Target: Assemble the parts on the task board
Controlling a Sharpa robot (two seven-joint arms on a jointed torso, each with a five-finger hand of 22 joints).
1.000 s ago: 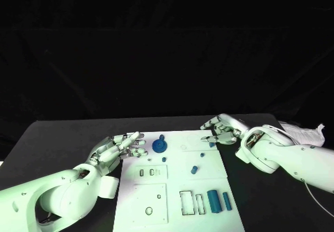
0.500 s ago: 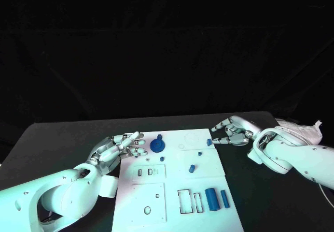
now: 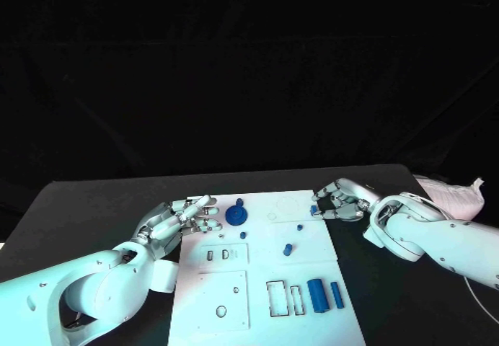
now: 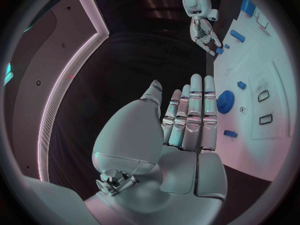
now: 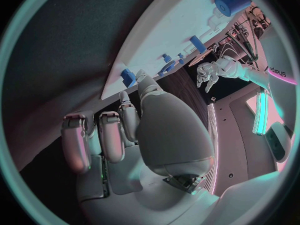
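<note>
Centrally on the table (image 3: 94,198) lies the board (image 3: 260,288), blue parts scattered across it. Right hand (image 3: 339,202) sits at the board's far right edge, fingers curled toward a small blue part (image 3: 313,210); whether it grips that part I cannot tell. Left hand (image 3: 179,220) rests slack at the board's left edge, fingers straight, holding nothing, near a blue gear (image 3: 237,214).

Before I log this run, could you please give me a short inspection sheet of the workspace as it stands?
Surface: black table, bare round the board.
Job's things: white task board; blue gear and small blue parts on it.
Clutter: crumpled white sheet at the table's far right.
Hands: left hand open at the board's left edge; right hand at a blue part on the right edge, grip unclear.
Cables: thin one under the right arm.
Surroundings: dark.
</note>
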